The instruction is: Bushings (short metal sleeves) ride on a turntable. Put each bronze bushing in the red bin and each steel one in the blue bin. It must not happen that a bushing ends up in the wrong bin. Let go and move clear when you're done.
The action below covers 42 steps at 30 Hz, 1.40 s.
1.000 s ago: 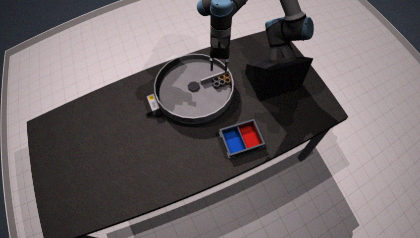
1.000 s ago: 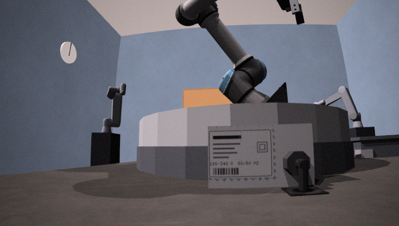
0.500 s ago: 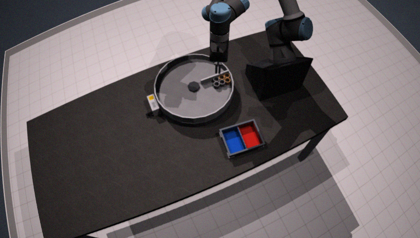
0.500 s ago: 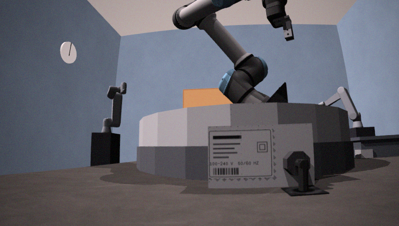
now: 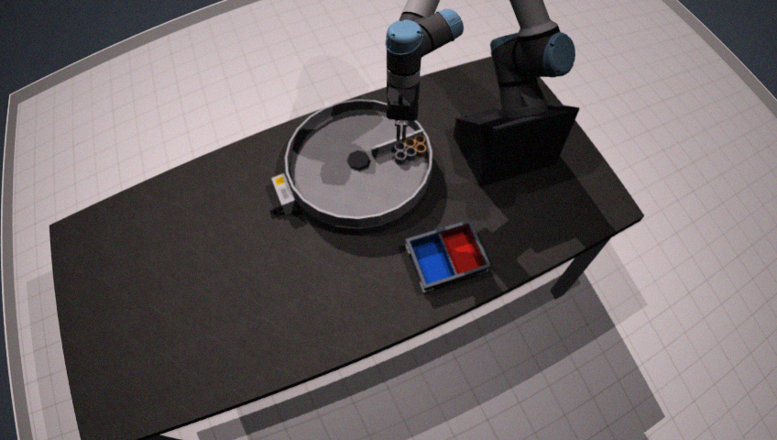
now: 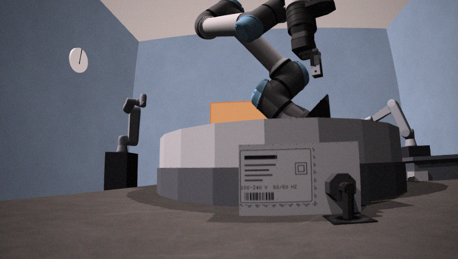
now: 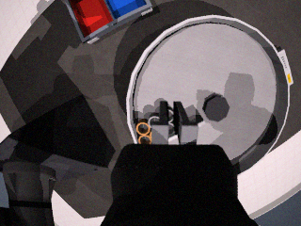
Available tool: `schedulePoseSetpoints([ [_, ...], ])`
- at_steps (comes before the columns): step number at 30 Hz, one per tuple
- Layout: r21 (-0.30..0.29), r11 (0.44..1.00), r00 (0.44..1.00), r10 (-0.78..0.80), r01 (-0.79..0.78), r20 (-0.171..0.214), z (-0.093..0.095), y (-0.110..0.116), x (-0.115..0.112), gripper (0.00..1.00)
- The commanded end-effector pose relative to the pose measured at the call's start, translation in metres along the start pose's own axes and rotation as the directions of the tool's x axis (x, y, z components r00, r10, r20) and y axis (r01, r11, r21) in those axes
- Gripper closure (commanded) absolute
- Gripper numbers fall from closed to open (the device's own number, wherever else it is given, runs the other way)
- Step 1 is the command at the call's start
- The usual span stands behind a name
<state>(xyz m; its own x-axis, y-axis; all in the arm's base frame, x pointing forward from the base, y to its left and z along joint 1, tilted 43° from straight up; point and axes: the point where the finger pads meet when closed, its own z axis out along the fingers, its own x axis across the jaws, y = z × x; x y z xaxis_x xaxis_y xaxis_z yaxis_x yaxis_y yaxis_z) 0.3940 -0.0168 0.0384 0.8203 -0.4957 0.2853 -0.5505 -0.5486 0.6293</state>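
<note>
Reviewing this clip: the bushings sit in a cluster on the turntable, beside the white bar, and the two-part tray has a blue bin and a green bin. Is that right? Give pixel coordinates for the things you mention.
Not quite: the second bin is red (image 5: 463, 249) (image 7: 91, 18), not green, as the top view shows. The bushings, the turntable, the white bar and the blue bin are as you state.

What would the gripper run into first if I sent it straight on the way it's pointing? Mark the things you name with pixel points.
Likely the steel bushings (image 5: 400, 156) (image 7: 171, 128), the grey ones on the turntable (image 5: 337, 193) (image 7: 188, 56) beneath the gripper (image 5: 400, 139) (image 7: 172, 104). Depth is unclear; the white divider (image 5: 384, 147) beside them could be met first.
</note>
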Motion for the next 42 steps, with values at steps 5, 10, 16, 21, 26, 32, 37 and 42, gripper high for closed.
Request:
schedulePoseSetpoints([
  [5, 0.012, 1.0, 1.0, -0.002, 0.002, -0.007, 0.049, 0.026, 0.007, 0.73],
  [10, 0.012, 1.0, 1.0, -0.001, 0.001, -0.007, 0.07, 0.038, 0.009, 0.73],
  [16, 0.012, 1.0, 1.0, -0.001, 0.001, -0.007, 0.101, 0.055, 0.012, 0.73],
  [21, 0.012, 1.0, 1.0, -0.001, 0.001, -0.007, 0.121, 0.067, 0.014, 0.73],
  [26, 0.012, 1.0, 1.0, -0.001, 0.001, -0.007, 0.121, 0.067, 0.014, 0.73],
  [32, 0.012, 1.0, 1.0, -0.001, 0.001, -0.007, 0.121, 0.067, 0.014, 0.73],
  [37, 0.009, 1.0, 1.0, 0.0, 0.0, -0.004, 0.12, 0.067, 0.014, 0.58],
  [42, 0.009, 1.0, 1.0, 0.0, 0.0, -0.004, 0.12, 0.067, 0.014, 0.58],
])
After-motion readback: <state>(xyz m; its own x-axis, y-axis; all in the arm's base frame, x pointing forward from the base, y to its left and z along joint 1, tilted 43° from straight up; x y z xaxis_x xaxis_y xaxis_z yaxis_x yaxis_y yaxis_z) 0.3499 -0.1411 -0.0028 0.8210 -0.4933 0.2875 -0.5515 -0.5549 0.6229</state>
